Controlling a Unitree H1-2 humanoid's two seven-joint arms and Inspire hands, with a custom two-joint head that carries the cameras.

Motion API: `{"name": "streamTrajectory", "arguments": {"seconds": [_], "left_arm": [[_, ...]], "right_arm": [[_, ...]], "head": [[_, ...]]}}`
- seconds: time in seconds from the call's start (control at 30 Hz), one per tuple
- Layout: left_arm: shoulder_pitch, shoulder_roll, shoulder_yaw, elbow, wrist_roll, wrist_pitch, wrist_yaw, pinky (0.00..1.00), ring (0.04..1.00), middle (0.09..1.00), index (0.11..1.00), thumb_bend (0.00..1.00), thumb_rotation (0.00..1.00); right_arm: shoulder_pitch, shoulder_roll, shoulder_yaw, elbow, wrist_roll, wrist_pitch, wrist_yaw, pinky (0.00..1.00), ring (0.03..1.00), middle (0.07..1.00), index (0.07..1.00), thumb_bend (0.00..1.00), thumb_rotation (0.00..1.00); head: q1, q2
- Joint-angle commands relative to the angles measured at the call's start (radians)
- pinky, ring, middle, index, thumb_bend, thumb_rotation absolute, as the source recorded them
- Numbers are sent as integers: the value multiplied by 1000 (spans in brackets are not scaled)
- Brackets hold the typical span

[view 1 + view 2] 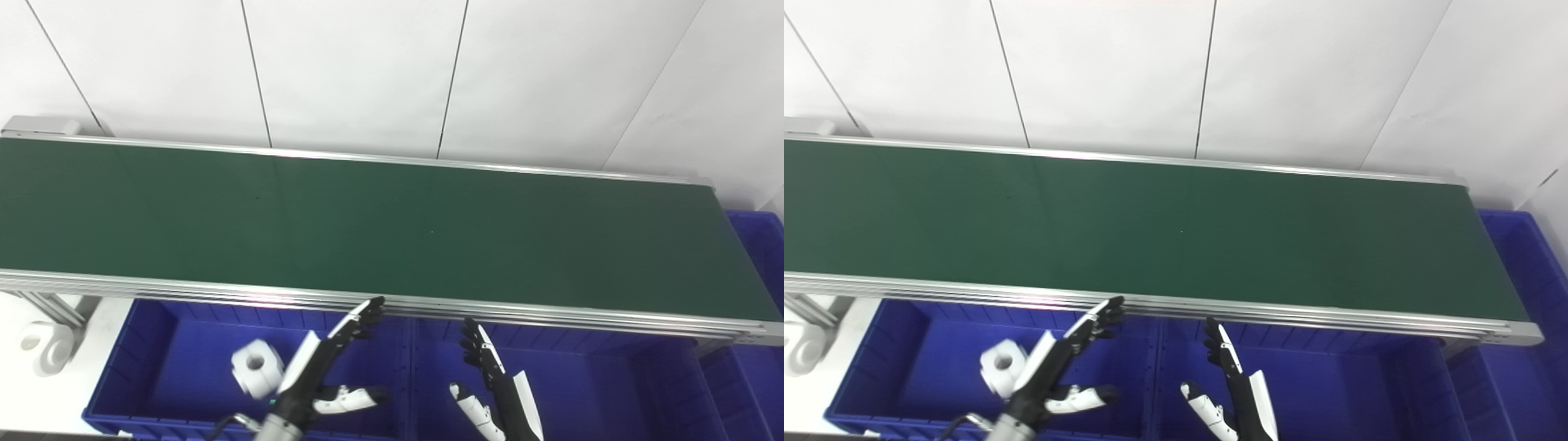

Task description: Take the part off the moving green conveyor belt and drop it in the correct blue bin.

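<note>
Now both hands hovering spread, empty, over blue bins: left hand (334,361), right hand (490,383). White part (257,367) lying in left bin (131,343). Green belt (392,226) running bare; late reach risking missed next pick.

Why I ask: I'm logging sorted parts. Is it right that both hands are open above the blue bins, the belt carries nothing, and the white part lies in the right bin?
One detail is wrong: the white part lies in the left blue bin, not the right one, as the left eye view shows. The left hand and right hand are open, and the green belt carries nothing.
</note>
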Motion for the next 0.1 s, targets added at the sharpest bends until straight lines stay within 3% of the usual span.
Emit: {"name": "streamTrajectory", "arguments": {"seconds": [0.0, 0.07], "left_arm": [[6, -6, 23, -17, -24, -19, 18, 831, 888, 923, 942, 823, 708], [14, -18, 40, -10, -40, -19, 10, 839, 898, 931, 943, 808, 695]], "right_arm": [[-4, 7, -6, -10, 11, -44, -3, 855, 908, 937, 969, 803, 890], [-4, 9, -10, -5, 12, -44, -5, 864, 910, 937, 970, 809, 887]], "head": [[11, -7], [12, -13]]}}
